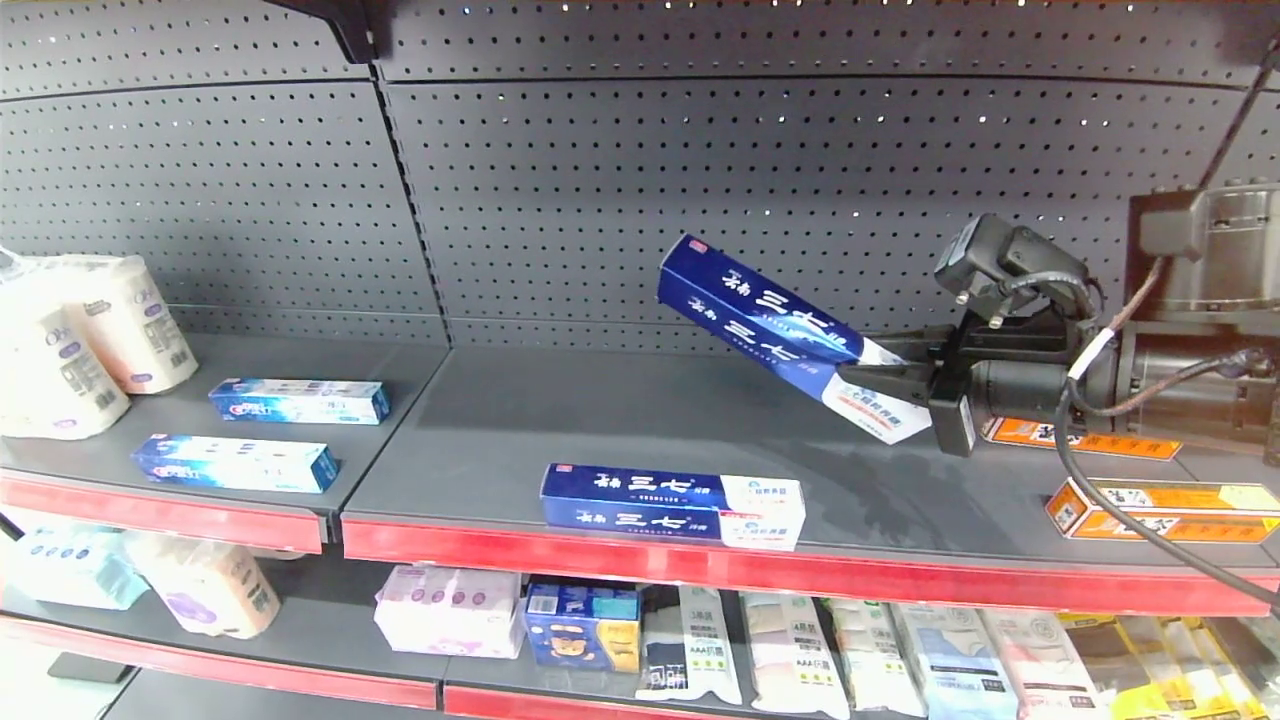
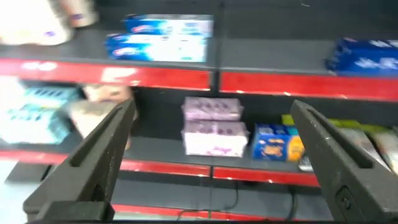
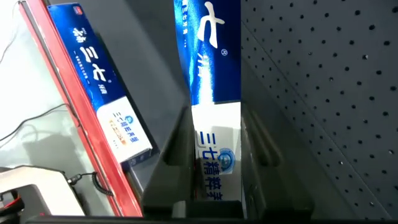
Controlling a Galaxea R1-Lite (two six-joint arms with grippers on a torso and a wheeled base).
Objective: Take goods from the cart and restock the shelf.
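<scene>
Above the shelf (image 1: 560, 420), a tilted box (image 1: 760, 325), behind the flat box (image 1: 672, 505)

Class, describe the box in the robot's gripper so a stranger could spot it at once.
Find the upper shelf with the red front edge. Above it the right gripper holds a dark blue toothpaste box. Unlike its twin lying flat, it is tilted in the air.

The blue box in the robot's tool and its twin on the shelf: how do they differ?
The held box hangs tilted in the air; the lying box rests flat on the shelf. The right tool clamps the held box's white end; nothing touches the lying box. Both share one blue-and-white design.
</scene>
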